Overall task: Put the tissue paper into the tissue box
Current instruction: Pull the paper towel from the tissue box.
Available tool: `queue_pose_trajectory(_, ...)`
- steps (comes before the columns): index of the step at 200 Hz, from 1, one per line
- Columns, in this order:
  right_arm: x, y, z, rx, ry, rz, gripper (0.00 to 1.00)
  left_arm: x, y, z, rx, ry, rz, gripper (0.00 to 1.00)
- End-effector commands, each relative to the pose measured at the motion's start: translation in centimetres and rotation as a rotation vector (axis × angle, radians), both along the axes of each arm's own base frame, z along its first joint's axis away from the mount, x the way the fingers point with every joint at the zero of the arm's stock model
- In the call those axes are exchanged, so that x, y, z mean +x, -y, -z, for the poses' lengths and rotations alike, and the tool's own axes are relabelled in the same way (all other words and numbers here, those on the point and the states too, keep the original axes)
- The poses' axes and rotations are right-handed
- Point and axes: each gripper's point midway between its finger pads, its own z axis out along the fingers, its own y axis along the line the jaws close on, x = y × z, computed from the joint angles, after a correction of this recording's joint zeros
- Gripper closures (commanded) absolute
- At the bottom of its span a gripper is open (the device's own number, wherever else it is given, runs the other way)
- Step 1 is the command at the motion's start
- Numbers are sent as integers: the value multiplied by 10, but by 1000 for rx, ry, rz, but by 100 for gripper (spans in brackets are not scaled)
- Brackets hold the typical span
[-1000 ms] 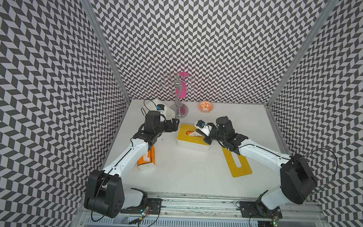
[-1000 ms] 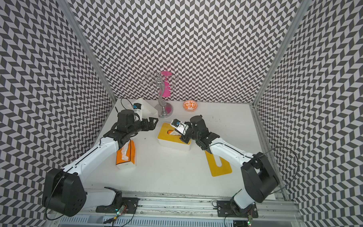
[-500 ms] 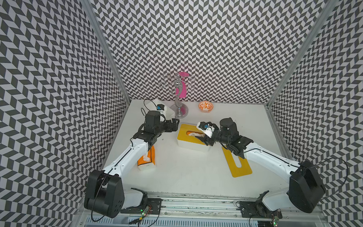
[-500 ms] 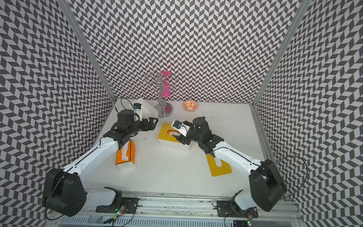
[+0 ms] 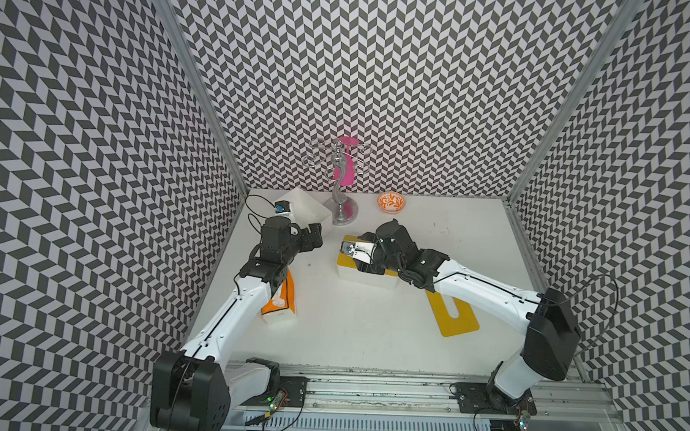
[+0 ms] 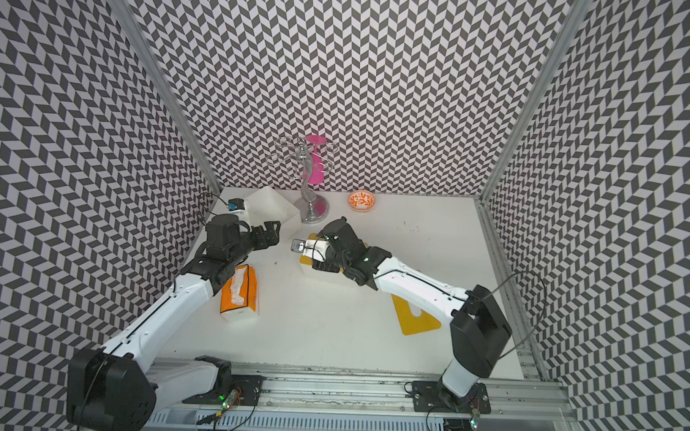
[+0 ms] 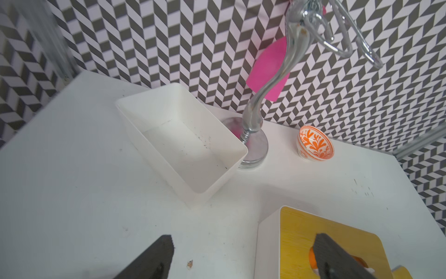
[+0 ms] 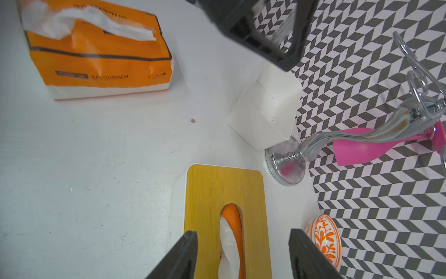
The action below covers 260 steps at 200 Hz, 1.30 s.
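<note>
My right tool point(image 8: 243, 235) hangs open over the lidded tissue box point(image 8: 210, 188), with tissue paper point(image 8: 228, 241) inside, showing through its slot. My left tool point(image 7: 243, 239) is open and empty. Insertion looks done, though a second pack point(image 8: 96, 55) lies on the worktop point(image 8: 96, 169).

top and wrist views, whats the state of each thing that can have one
white tissue box with yellow bamboo lid, lidded, tissue showing in slot
orange plastic tissue pack, on table, tissue poking out
white plastic bin, upright, empty
orange patterned bowl, upright, empty
pink glass, hanging upside down on silver rack
left pincer, open, empty
right pincer, open over the lid slot
</note>
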Motion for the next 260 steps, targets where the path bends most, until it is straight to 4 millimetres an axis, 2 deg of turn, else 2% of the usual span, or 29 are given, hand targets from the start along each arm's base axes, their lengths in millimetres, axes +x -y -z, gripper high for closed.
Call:
queue_pose_trajectory(1, 13, 16, 21, -218, 71, 89, 39, -2, -21, -22, -6, 90, -95, 0)
queue_pose_trajectory(21, 18, 18, 36, -325, 90, 94, 41, -6, -29, -27, -12, 115, -119, 0)
queue_pose_trajectory(78, 28, 14, 51, -416, 140, 90, 51, -3, -34, -24, -19, 104, -124, 0)
queue_pose_trajectory(167, 37, 5, 77, -479, 173, 51, 68, -4, -37, -26, -29, 111, -123, 0)
queue_pose_trajectory(226, 45, 4, 87, -504, 197, 58, 89, -2, -37, -23, -33, 104, -115, 0)
queue_pose_trajectory(252, 46, 3, 86, -500, 202, 61, 100, -2, -37, -23, -34, 103, -113, 0)
queue_pose_trajectory(260, 46, 3, 85, -496, 204, 64, 100, -2, -37, -23, -35, 102, -112, 0)
